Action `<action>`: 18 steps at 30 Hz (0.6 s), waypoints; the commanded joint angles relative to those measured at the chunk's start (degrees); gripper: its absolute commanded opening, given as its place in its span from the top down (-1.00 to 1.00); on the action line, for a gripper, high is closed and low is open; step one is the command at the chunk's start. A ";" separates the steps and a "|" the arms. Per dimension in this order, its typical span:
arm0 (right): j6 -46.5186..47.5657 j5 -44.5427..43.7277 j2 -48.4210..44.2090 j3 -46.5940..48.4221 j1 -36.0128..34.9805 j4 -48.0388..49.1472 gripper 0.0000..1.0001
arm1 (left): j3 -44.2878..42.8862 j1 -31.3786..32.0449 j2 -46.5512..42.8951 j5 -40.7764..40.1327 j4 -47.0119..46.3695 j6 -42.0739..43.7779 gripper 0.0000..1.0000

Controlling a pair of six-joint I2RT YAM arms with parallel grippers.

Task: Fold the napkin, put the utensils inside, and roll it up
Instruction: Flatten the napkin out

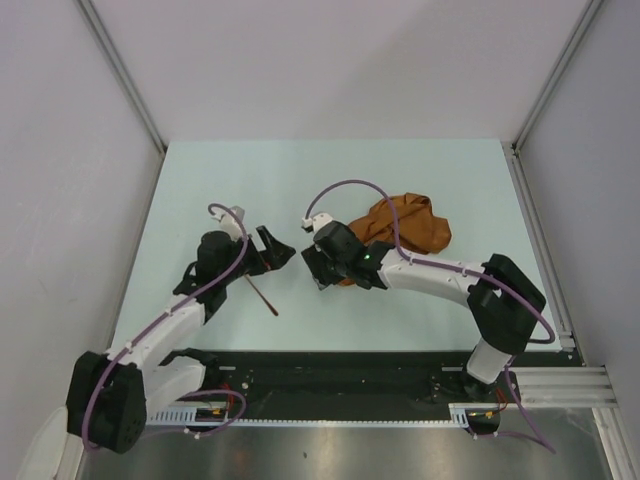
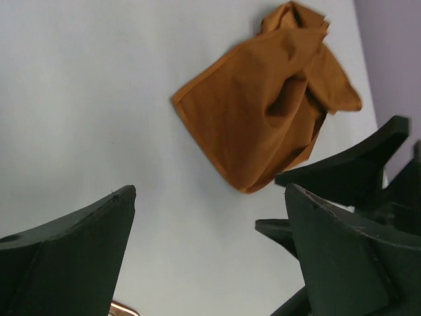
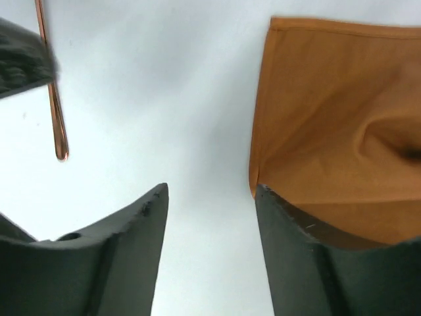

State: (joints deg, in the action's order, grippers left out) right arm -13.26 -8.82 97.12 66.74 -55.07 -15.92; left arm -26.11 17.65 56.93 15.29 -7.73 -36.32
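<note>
The rust-brown napkin (image 1: 405, 225) lies crumpled in a loose heap right of the table's middle, also in the left wrist view (image 2: 263, 112) and the right wrist view (image 3: 335, 112). The spoon (image 1: 264, 296) rests on the table below my left gripper; its thin handle (image 3: 52, 92) shows copper-coloured at the far left of the right wrist view. My left gripper (image 1: 280, 250) (image 2: 210, 197) hangs open over bare table, left of the cloth. My right gripper (image 1: 314, 270) (image 3: 210, 194) is open with nothing between its fingers, one fingertip at the napkin's near corner.
The two grippers face each other closely at the table's middle; the right gripper's dark fingers (image 2: 348, 171) show in the left wrist view. Grey walls with metal rails (image 1: 540, 230) bound the pale table (image 1: 300, 180) on three sides.
</note>
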 commanded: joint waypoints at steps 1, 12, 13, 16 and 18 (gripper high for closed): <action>-2.73 4.69 -9.38 -4.41 4.60 2.31 -0.35 | -0.52 3.61 5.90 -0.78 -3.54 0.70 -0.99; -9.06 11.53 -23.90 -16.81 22.80 -0.25 -0.36 | -13.87 11.18 28.14 -8.70 -3.35 4.76 -0.47; -9.24 12.07 -24.95 -17.69 23.51 -0.08 -0.36 | -14.58 11.18 29.37 -9.05 -3.52 4.85 -0.40; -9.86 13.56 -27.77 -19.80 25.88 0.54 -0.36 | -18.18 11.18 35.25 -8.78 -3.79 5.38 -0.33; -9.95 14.70 -28.74 -20.42 27.11 0.54 -0.37 | -21.52 11.18 38.95 -9.66 -2.39 5.73 -0.29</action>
State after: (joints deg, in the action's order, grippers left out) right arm -21.50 1.98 71.64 47.07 -29.91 -16.36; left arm -41.80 28.56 90.61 8.10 -9.82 -32.71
